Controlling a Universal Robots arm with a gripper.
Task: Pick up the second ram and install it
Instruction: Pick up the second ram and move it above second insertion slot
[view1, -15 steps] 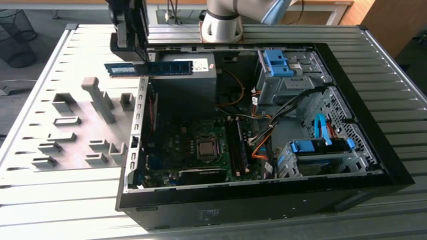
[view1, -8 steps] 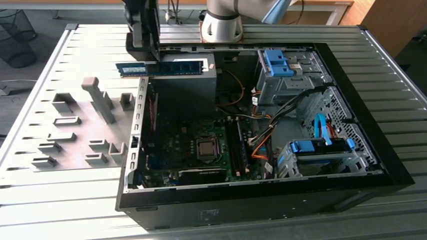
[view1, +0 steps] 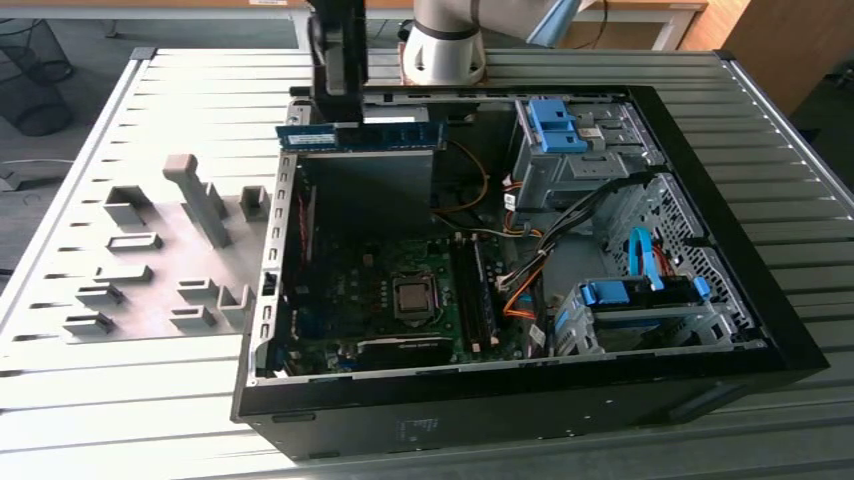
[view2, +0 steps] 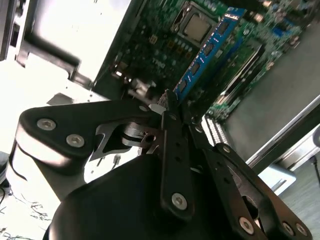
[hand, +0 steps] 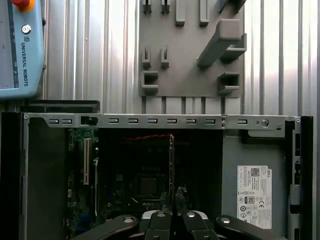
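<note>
Pincer grips second ram above open computer case

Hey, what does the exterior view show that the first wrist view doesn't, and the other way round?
Exterior view adds: the second ram seen flat-on, held level above the open case near the arm's base, plus the blue drive cages and orange cables inside. First wrist view adds: a blue pendant on the table beyond the case, and a white label on a grey panel in the case. Shared: the tool shut on the ram, the open computer case, its motherboard and the grey holder plate.
</note>
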